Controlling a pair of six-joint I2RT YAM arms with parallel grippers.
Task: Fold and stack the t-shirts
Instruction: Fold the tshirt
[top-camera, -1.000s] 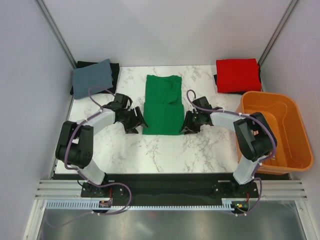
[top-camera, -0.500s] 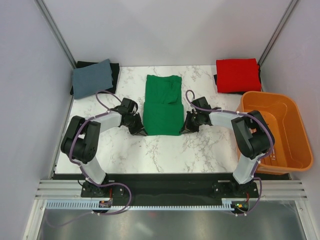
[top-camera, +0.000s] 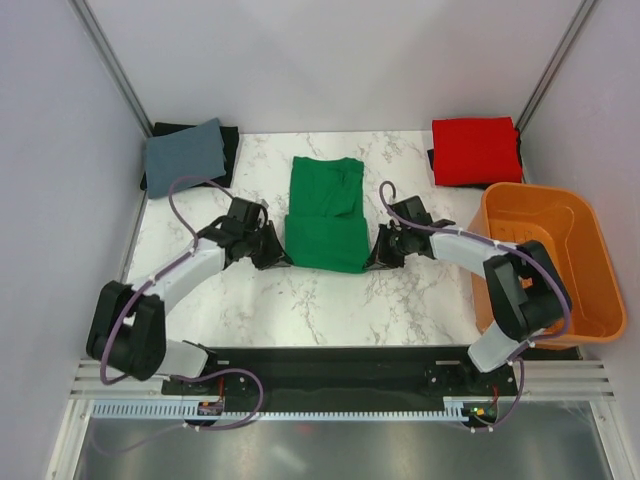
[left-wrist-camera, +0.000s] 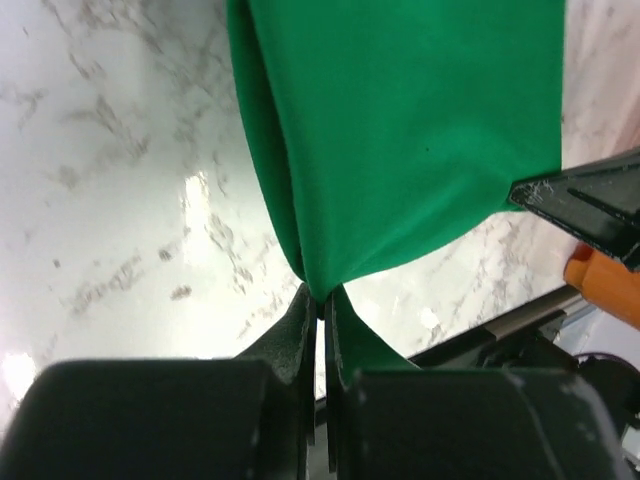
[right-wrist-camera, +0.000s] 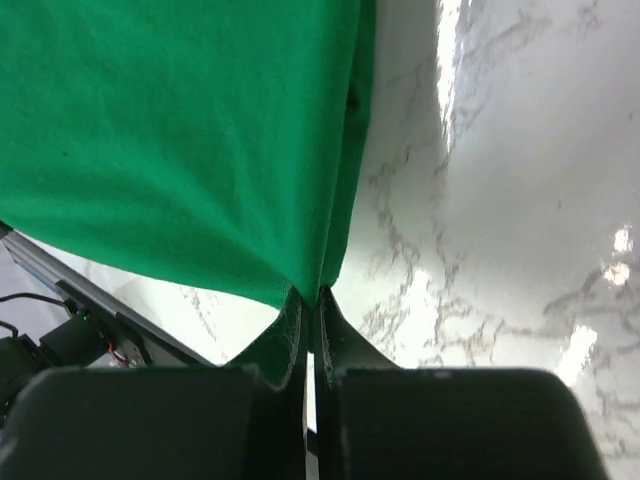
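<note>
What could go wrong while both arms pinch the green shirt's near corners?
The left fingers and right fingers each hold only a thin corner of the green shirt, so it might slip out when lifted. The shirt's far half looks rumpled; folding over it could trap creases. Uneven arm motion might leave a crooked fold.

Reaches inward with both arms bent low; left pincer (left-wrist-camera: 320, 305) and right pincer (right-wrist-camera: 308, 300) clamped onto green t-shirt (top-camera: 325, 215) corners.

Green t-shirt (top-camera: 325, 215) lies centre; red t-shirt (top-camera: 475, 150) folded, far-right.
</note>
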